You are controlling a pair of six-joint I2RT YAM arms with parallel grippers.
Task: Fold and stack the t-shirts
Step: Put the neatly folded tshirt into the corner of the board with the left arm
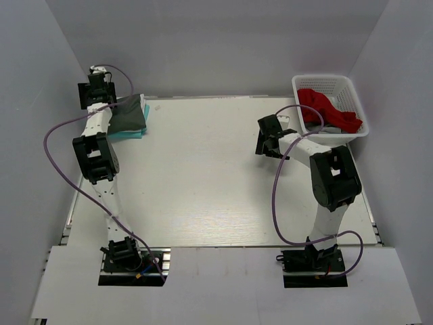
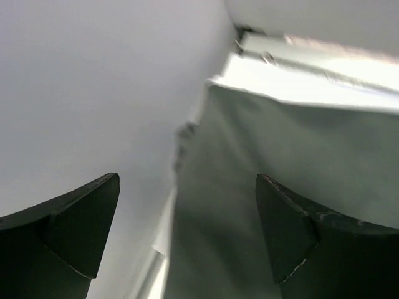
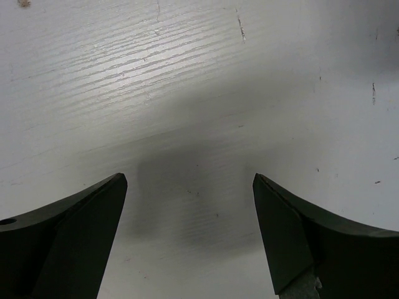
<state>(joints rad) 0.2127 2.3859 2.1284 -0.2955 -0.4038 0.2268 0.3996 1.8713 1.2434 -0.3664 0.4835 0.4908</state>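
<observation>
Left hand (image 2: 187, 208) released over dark grey t-shirt (image 1: 130, 114), right hand (image 3: 190, 208) released above worktop (image 3: 187, 93), red t-shirt (image 1: 323, 107) in basket (image 1: 325, 77)

Upper left of the top view, a stack of t-shirts (image 1: 130, 116) lies on the table (image 1: 203, 183), my left gripper (image 1: 99, 85) at its left edge, perhaps touching it. Upper right, a basket (image 1: 323, 77) holds another t-shirt (image 1: 323, 108); my right gripper (image 1: 269, 139) hangs left of it.
</observation>
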